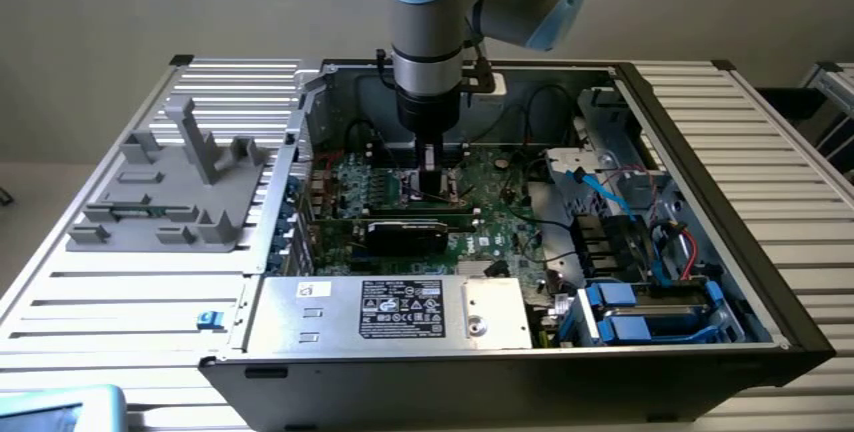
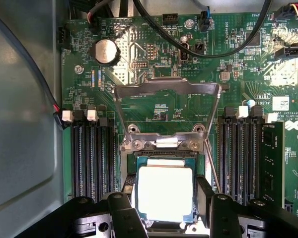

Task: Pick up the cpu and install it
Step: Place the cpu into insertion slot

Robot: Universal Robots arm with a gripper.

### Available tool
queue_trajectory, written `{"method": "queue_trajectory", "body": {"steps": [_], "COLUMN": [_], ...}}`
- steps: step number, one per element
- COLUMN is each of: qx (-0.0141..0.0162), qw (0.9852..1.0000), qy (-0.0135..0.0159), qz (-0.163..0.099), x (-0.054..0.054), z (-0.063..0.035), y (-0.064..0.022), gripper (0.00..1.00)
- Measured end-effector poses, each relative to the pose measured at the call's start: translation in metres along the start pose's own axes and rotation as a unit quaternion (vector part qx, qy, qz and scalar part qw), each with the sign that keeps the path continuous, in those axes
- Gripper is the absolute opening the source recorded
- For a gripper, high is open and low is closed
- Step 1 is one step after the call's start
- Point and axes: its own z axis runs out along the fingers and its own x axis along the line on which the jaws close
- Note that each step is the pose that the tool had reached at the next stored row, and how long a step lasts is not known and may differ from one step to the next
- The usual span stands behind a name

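Note:
The cpu (image 2: 164, 193), a flat square chip with a bright silver top and a thin dark rim, lies level over the socket (image 2: 164, 145) on the green motherboard. My gripper (image 2: 164, 210) has a black finger (image 2: 123, 210) against one edge of the chip and the other finger (image 2: 204, 196) against the opposite edge, so it stands shut on it. The socket's metal load plate (image 2: 166, 89) is swung open and stands tilted up beyond the socket. In the exterior view my gripper (image 1: 434, 187) reaches straight down into the open computer case (image 1: 694, 152), low over the board.
Rows of black memory slots (image 2: 92, 153) (image 2: 238, 158) flank the socket closely. Black cables (image 2: 188, 39) cross the board past the load plate, near a coin battery (image 2: 106, 51). A labelled silver box (image 1: 400, 310), a black card (image 1: 420, 232) and blue drive bays (image 1: 641, 312) crowd the case. A grey fixture (image 1: 174, 187) stands outside.

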Motion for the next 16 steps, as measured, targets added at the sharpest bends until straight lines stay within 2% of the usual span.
{"method": "queue_trajectory", "body": {"steps": [6,10,16], "qx": [0.0002,0.0002,0.0003], "qw": [1.0000,1.0000,0.9999], "qy": [-0.0035,-0.0047,-0.0091], "qz": [0.000,-0.003,-0.006], "x": [0.0004,0.0008,0.0015], "z": [0.0002,0.0001,-0.0024], "y": [-0.0001,-0.0008,-0.0013], "gripper": [0.56,0.56,0.56]}}
